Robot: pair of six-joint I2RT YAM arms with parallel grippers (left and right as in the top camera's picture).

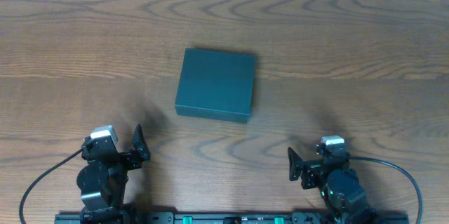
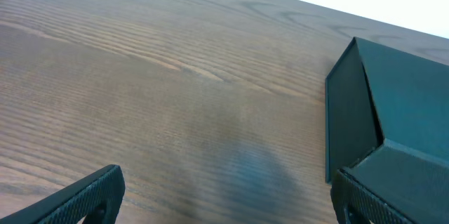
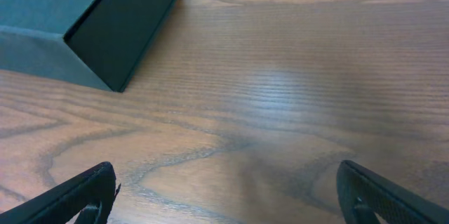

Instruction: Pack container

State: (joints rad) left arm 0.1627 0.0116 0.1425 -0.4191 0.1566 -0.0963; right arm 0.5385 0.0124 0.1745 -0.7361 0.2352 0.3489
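The container (image 1: pixel 216 84) is a dark teal-green cardboard box, lid shut, lying flat at the middle of the wooden table. It shows at the right edge of the left wrist view (image 2: pixel 393 112) and at the top left of the right wrist view (image 3: pixel 84 20). My left gripper (image 1: pixel 118 147) is open and empty near the front left edge, well short of the box. My right gripper (image 1: pixel 317 162) is open and empty near the front right edge. No snack packets are in view.
The brown wooden table (image 1: pixel 84 55) stretches around the box on all sides. Cables curve outward from both wrists down to the front edge.
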